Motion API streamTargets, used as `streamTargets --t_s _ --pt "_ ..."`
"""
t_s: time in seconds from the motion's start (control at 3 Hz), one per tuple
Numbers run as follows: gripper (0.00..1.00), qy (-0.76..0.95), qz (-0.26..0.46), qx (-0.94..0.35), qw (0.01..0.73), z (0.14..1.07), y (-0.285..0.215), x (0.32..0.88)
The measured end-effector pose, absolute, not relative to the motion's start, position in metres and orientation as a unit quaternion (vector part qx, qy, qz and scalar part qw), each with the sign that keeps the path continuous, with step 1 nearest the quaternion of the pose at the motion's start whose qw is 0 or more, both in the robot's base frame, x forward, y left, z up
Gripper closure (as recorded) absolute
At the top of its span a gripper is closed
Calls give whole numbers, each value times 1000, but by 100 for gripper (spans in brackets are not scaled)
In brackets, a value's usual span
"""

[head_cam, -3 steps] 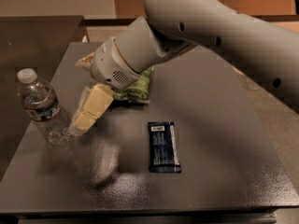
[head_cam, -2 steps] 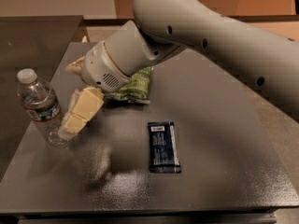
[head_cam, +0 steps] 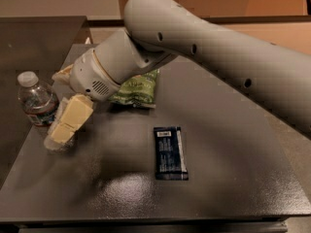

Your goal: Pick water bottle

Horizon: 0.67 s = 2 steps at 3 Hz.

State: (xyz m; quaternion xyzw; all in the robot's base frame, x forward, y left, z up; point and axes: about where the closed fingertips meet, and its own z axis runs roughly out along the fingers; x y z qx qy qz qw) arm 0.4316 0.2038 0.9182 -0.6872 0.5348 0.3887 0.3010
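The water bottle [head_cam: 38, 101] stands upright at the left edge of the dark table [head_cam: 228, 144]. It is clear and ribbed, with a white cap and a dark label band. My gripper [head_cam: 68, 123] with cream-coloured fingers reaches down right next to the bottle's right side and covers its lower right part. The big grey arm [head_cam: 204, 47] comes in from the upper right.
A green snack bag [head_cam: 138, 89] lies behind the wrist, partly hidden by it. A dark blue flat packet [head_cam: 170, 152] lies in the middle of the table. The table's left edge runs just beside the bottle.
The gripper has moved left and down towards the bottle. It now overlaps the bottle's lower right side. The bottle, bag and packet have not moved.
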Motion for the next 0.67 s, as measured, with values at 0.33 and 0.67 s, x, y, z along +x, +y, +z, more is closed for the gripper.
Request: streamTargets --t_s 0.33,0.67 --pt "18 527 406 -683 302 919 214 430" --pt "42 520 419 -682 299 920 221 428"
